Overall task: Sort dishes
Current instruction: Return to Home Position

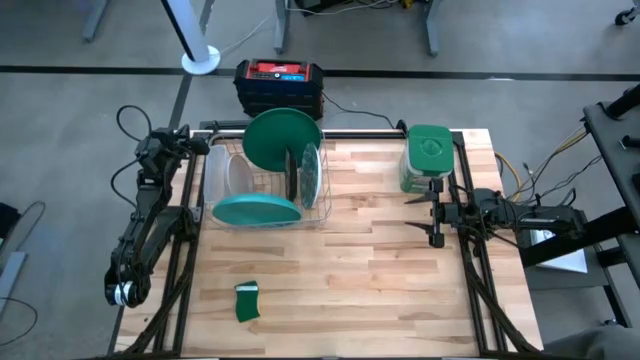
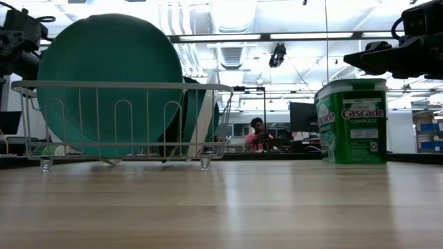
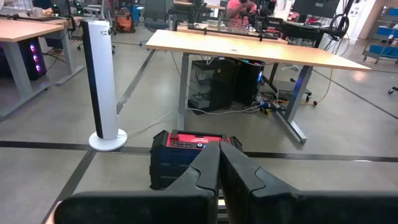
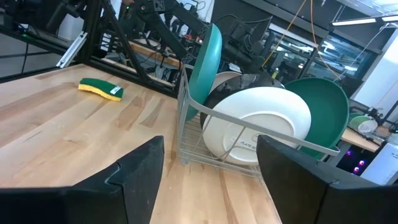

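Glassy plates [image 1: 255, 210] in the rack [image 2: 104, 85] look slippery and breakable, so grab rims; left tool [image 3: 217, 146] clenched empty, right tool [image 4: 210, 142] released.

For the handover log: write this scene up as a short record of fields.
rack: wire dish rack, table's far left
in rack: dark green plate, teal plate, white plate, patterned glass plate
left gripper: shut, by table's far left corner
right gripper: open, right edge, near Cascade canister
loose: green sponge, near left
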Robot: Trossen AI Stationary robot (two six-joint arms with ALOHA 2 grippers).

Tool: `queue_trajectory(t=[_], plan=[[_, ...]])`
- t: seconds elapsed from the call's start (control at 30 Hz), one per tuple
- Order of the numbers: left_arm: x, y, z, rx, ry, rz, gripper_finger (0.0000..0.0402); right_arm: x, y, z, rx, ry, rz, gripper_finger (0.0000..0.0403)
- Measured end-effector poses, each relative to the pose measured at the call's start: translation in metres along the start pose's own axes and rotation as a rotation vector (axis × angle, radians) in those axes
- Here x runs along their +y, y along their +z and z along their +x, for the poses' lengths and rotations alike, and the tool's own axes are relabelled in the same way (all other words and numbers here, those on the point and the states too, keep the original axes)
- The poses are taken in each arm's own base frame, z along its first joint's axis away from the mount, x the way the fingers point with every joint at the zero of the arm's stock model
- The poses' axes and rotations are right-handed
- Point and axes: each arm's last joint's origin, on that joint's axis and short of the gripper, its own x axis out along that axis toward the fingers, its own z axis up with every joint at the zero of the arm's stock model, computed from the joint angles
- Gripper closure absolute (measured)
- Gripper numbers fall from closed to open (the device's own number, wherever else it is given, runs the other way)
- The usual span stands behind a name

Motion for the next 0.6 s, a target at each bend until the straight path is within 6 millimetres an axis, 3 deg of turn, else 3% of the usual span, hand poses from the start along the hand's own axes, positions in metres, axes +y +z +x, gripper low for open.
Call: queue_trajectory(t=[0.6], plan=[[0.0,0.0,0.0,0.0,0.0,0.0,0.0401,0.0,0.0,0.0,0.0,0.0,0.0,0.0147]])
